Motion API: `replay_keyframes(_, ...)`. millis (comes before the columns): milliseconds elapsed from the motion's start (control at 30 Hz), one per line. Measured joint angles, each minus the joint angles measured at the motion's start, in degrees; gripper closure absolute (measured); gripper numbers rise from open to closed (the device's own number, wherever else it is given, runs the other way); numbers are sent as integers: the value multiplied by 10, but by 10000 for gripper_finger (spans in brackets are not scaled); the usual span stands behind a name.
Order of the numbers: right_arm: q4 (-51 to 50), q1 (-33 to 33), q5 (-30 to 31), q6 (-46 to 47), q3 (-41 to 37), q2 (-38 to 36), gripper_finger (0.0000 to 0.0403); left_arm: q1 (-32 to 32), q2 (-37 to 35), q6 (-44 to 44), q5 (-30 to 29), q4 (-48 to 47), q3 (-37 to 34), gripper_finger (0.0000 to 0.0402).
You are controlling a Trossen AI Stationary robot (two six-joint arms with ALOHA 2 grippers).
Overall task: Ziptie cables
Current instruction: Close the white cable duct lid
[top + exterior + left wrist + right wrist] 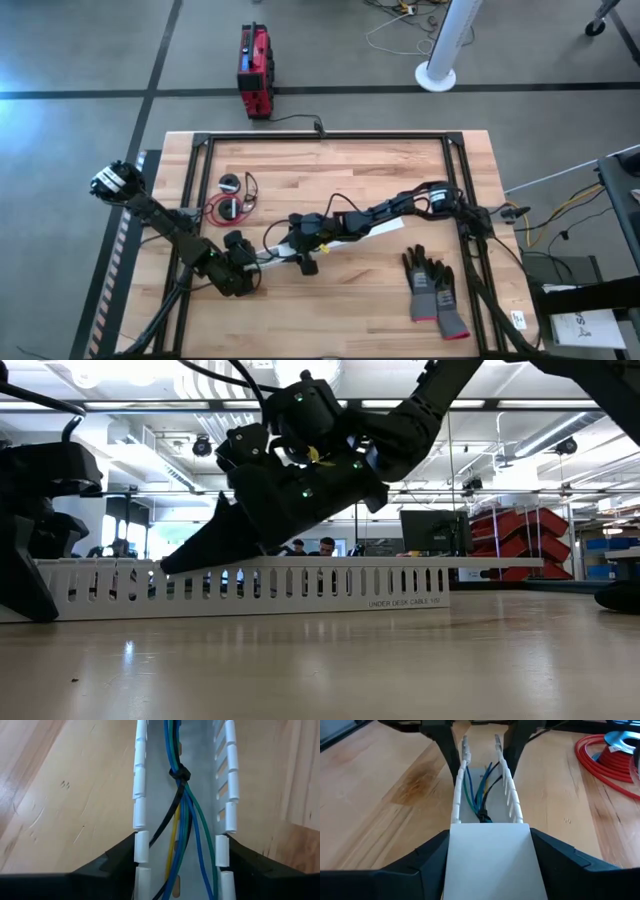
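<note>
High view hides my hands' fingers among dark links at center frame. My left hand (177,870) clamps one end of the white slotted tray (160,820); my right hand (490,855) clamps its middle part. Inside the tray, between them, the cables (182,805) lie bundled by a black tie (180,773).

Blue, green, yellow and black cables (182,815) lie in a white slotted strip (141,795) at centre frame; red wire coil (600,757) upper right; pale wood table (370,300).
</note>
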Motion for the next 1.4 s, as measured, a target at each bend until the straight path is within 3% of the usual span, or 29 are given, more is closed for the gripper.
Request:
replay_keyframes(400,-17,3,-41,-1,61,35,171,-1,-1,-1,-9,-4,-1,192)
replay_keyframes(633,-49,6,11,8,65,30,180,-1,0,4,-13,-1,-1,193)
replay_keyframes(1400,-104,-3,53,36,70,14,180,1,1,2,-29,10,-2,193)
